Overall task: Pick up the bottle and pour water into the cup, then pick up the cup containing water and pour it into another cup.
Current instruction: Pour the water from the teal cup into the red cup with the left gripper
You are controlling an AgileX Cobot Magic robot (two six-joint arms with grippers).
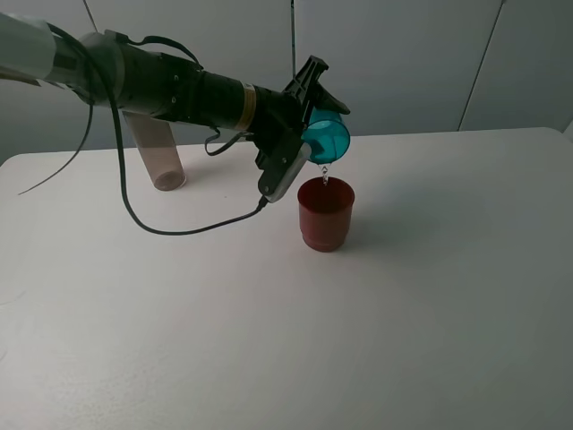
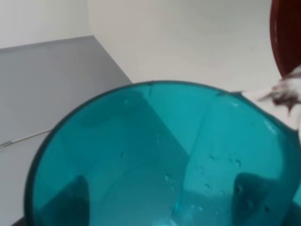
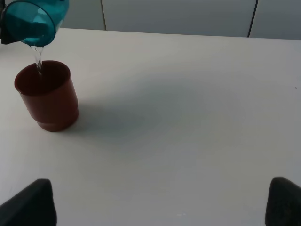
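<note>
- The cup (image 1: pixel 326 136) looks like glossy translucent teal plastic, smooth, with small droplets clinging inside (seen in the left wrist view).
- Another cup (image 1: pixel 326 213) is opaque dark red plastic with a dull sheen.
- The bottle (image 1: pixel 159 154) is clear, smoky plastic.
- The surface (image 1: pixel 376 322) is matt white, faintly textured.
- The left hand (image 1: pixel 309 112) is black, matt plastic.

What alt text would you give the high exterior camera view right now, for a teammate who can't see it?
The left gripper holds a teal cup tipped over a red cup, with a thin stream of water falling into it. A tall smoky bottle stands farther back on the white table, to the left.
</note>
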